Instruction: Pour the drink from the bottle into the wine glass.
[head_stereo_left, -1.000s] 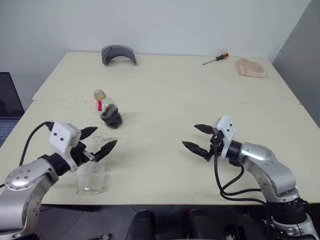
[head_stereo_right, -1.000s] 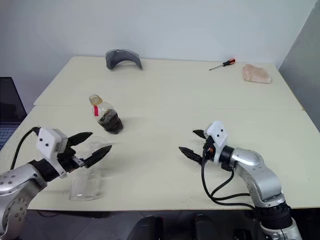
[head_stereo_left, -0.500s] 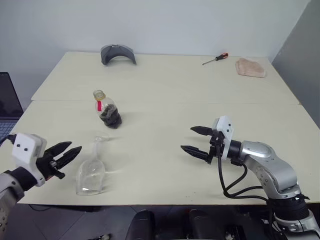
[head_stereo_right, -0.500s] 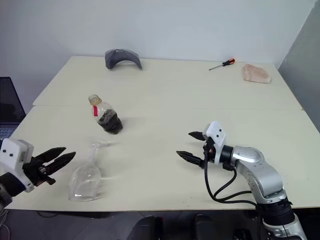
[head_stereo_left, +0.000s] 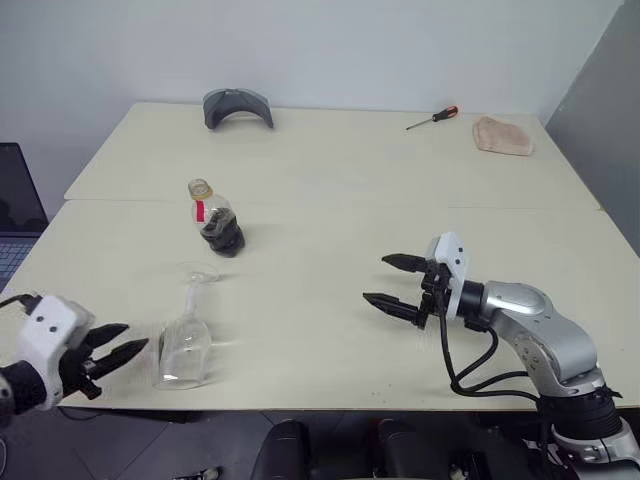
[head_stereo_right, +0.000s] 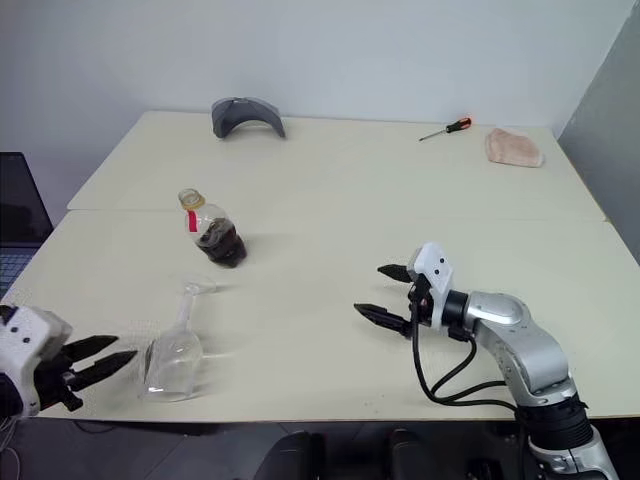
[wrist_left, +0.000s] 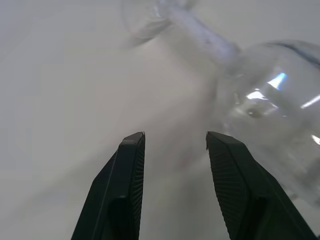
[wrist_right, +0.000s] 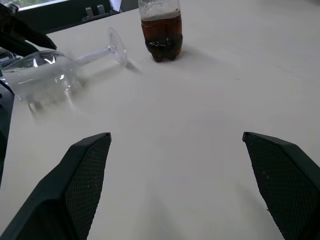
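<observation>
Left gripper has pulled back off the wine glass, jaws narrowed but still apart, empty.
Glass lies toppled at its 3 o'clock, stem toward 12; bottle upright beyond; right gripper wide apart, farther.

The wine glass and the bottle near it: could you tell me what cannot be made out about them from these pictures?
- Wine glass: lying on its side; in the left wrist view its bowl is cut off by the picture's edge, its foot blurred.
- Whether the glass is cracked: too clear to tell.
- Bottle: the right wrist view's top edge cuts off its neck; label print too small in the head views.
</observation>
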